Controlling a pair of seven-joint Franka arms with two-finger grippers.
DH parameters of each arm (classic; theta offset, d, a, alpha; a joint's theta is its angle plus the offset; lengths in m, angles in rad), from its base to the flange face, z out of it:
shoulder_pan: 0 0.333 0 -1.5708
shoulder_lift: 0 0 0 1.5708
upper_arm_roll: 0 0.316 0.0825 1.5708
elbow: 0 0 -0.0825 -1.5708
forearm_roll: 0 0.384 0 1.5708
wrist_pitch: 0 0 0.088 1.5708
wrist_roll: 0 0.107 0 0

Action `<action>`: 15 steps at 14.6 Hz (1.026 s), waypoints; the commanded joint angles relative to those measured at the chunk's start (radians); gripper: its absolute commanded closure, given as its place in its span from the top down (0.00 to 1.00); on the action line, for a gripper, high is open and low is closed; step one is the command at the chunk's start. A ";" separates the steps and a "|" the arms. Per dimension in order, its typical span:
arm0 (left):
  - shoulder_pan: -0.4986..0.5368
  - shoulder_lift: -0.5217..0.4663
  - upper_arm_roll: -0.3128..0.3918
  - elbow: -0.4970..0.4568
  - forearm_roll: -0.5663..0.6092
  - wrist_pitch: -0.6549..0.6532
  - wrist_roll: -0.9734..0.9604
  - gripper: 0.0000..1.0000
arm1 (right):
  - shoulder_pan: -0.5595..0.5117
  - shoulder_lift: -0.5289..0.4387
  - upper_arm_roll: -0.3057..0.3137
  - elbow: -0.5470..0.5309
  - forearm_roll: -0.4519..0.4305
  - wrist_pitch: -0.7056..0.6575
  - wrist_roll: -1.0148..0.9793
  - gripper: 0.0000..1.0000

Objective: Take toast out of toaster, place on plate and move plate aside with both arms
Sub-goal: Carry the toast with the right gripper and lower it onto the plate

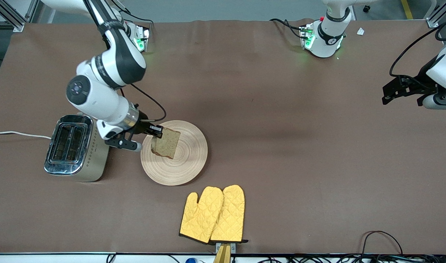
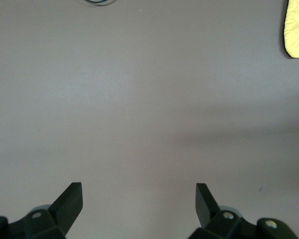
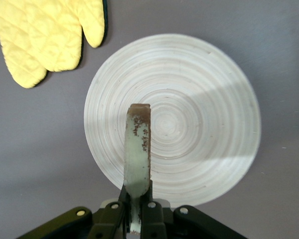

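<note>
Front view: brown table (image 1: 281,109); right tool (image 1: 158,132) grips toast (image 1: 166,143), left tool (image 1: 387,95) open.

White jointed arms (image 1: 106,84) with black bands, black cables, green base lights, small black hands (image 1: 155,131)

No legible writing anywhere on the table.

The toaster (image 1: 77,148) carries a line of tiny marks along its side, too small to make out; the plate (image 1: 188,160), the toast (image 1: 166,143) and the yellow oven mitts (image 1: 212,214) bear no lettering.
</note>
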State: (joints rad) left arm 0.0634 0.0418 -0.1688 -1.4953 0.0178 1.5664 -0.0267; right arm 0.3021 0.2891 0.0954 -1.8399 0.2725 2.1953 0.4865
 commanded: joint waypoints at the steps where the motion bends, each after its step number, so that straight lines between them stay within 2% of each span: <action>1: -0.005 0.010 -0.003 0.024 0.022 -0.020 -0.015 1.00 | 0.031 0.047 -0.008 -0.007 0.028 0.040 0.009 0.00; 6: -0.004 0.010 -0.003 0.024 0.022 -0.020 -0.015 1.00 | 0.006 0.097 -0.008 -0.027 0.028 0.049 -0.009 0.00; 15: -0.004 0.010 -0.011 0.015 0.021 -0.023 -0.012 1.00 | -0.086 0.099 -0.009 -0.123 0.028 0.101 -0.153 0.01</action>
State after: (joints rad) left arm 0.0634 0.0428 -0.1693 -1.4953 0.0178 1.5626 -0.0267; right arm 0.2334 0.4029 0.0766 -1.9048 0.2746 2.2472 0.3789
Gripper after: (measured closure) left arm 0.000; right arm 0.925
